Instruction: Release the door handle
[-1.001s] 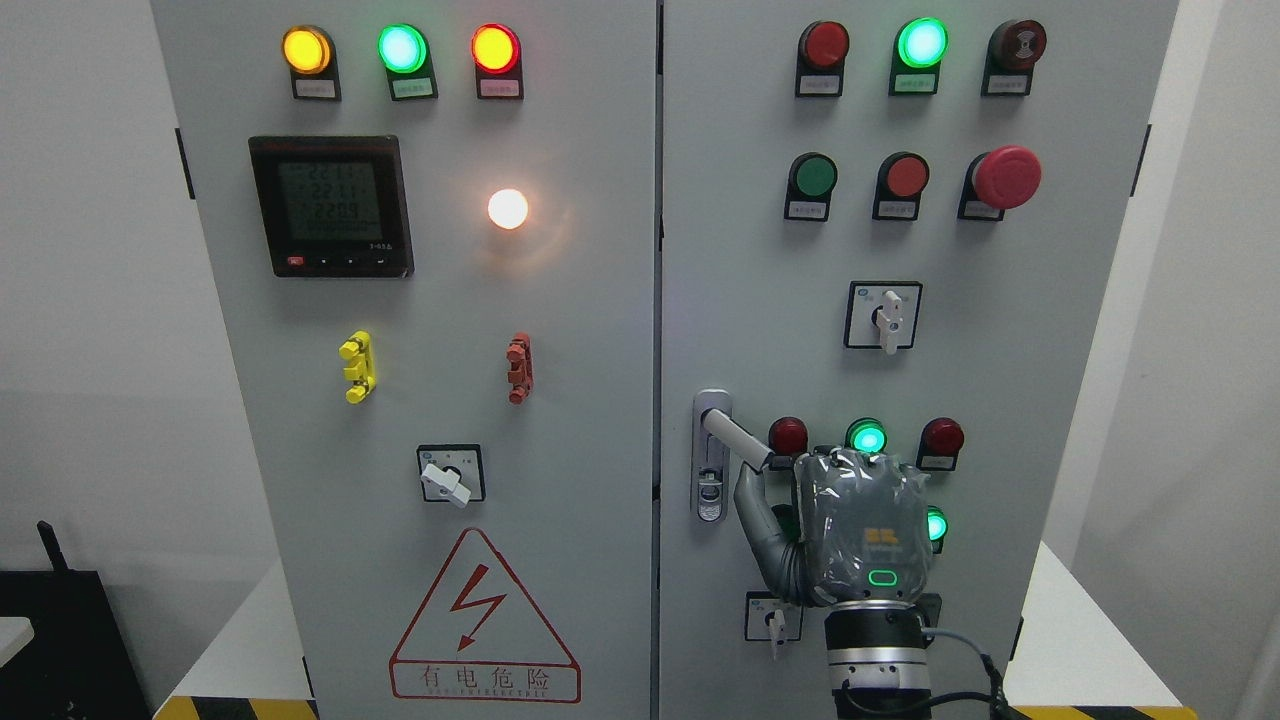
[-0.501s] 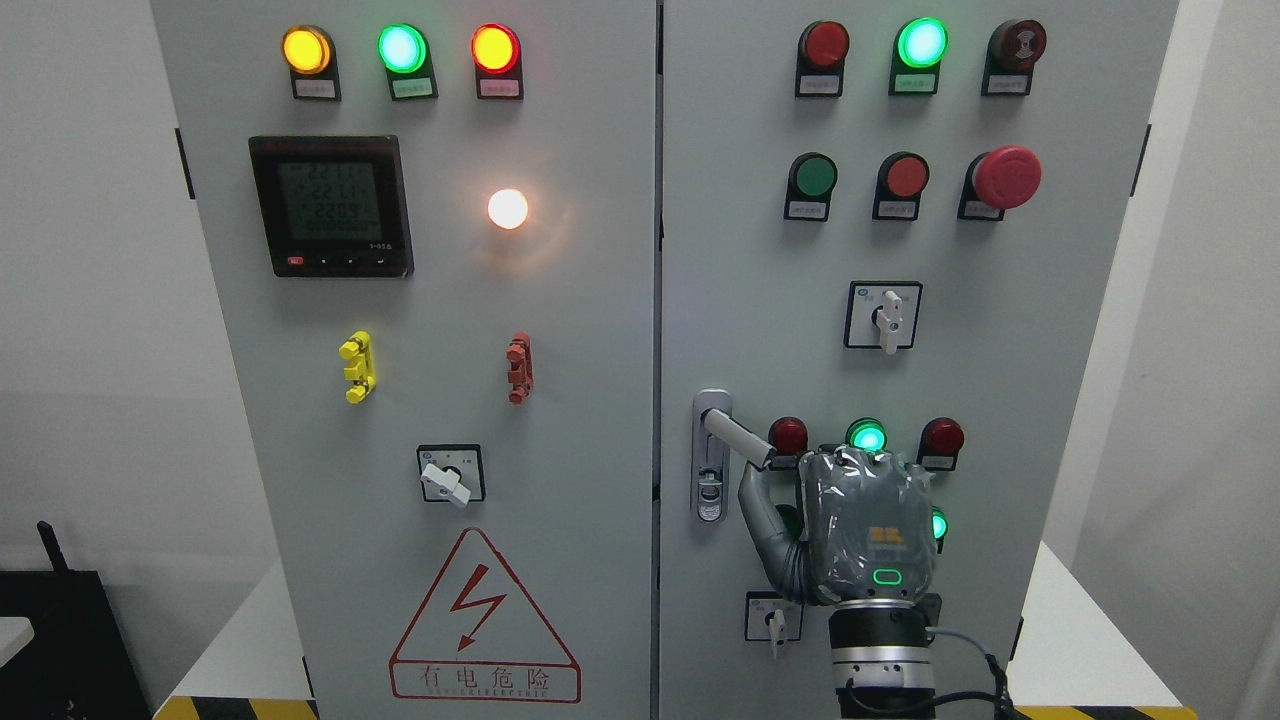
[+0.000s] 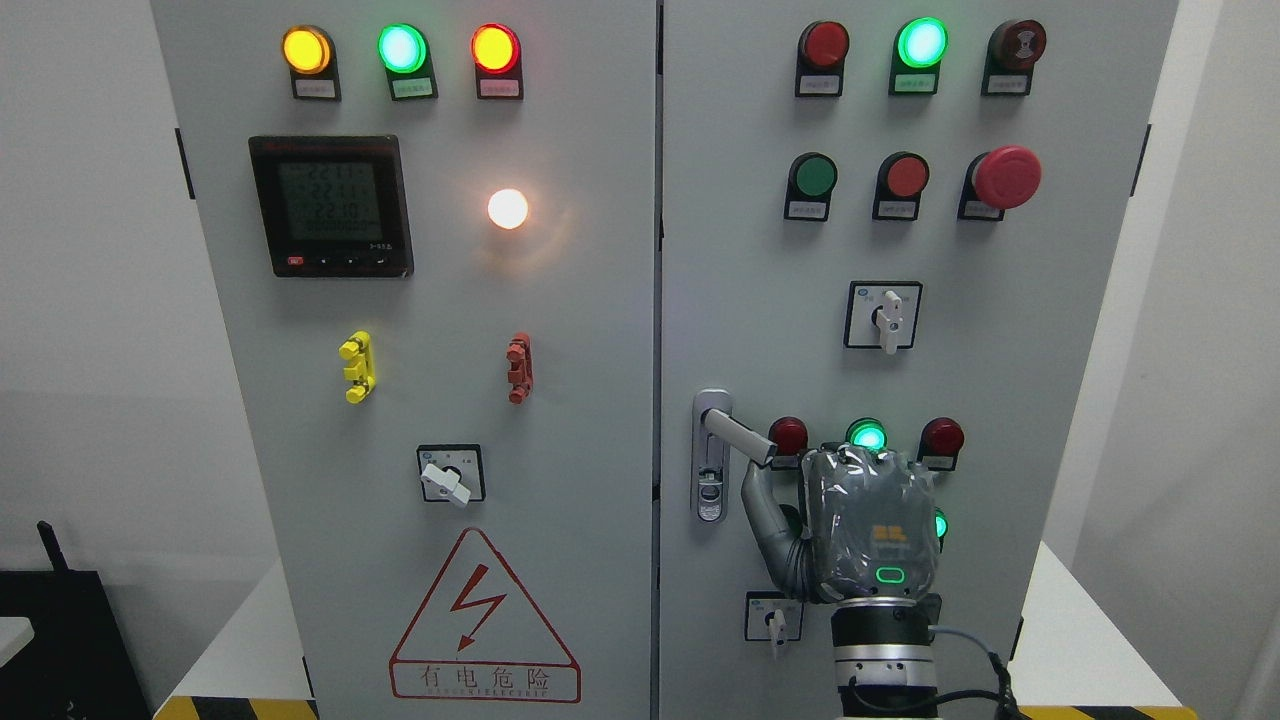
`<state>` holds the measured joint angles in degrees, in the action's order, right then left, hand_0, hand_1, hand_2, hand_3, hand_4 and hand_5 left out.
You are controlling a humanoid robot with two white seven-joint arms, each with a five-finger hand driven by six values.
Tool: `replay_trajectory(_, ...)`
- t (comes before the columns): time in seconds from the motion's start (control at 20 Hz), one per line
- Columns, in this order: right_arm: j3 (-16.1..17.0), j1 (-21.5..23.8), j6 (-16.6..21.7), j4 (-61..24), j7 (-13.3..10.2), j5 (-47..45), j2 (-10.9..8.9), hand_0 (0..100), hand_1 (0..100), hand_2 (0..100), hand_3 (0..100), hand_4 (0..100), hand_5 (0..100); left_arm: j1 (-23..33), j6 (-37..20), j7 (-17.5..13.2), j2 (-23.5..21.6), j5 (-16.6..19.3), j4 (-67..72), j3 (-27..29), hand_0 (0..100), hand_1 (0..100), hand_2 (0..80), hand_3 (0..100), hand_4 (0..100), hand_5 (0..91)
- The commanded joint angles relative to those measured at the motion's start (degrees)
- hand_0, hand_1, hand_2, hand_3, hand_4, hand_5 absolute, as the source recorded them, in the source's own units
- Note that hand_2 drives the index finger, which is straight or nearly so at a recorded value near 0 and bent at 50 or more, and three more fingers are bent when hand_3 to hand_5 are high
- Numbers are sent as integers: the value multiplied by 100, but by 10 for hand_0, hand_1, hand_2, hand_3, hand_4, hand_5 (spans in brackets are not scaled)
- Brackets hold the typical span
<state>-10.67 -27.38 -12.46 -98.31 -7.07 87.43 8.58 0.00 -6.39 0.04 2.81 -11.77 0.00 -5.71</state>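
Here the right hand (image 3: 868,525) sits just beside the door handle (image 3: 738,437) on the cabinet's right door (image 3: 760,300), its thumb under the lever's tip; whether it grips cannot be told.

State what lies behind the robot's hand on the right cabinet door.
Behind the right hand, a lit green lamp peeks above it and another green lamp at its right edge; the panel directly behind is covered.

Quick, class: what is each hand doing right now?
Left hand: not in view.
Right hand: beside the tip of the door handle, seen from the back; whether it holds the handle cannot be told.
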Motion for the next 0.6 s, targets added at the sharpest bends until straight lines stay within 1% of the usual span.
replay_trajectory(0.0,30,-4,-3,-4,4,-16,-6,596,0,1000,1000,1000,966,176,-3,5,0,-1,-176,0,120,389,0,0,0,0)
replay_trajectory(0.55,30,-57,-3,-4,13,-42,-6,598,0,1000,1000,1000,965,176,-3,5,0,-1,-176,0,120,389,0,0,0,0)
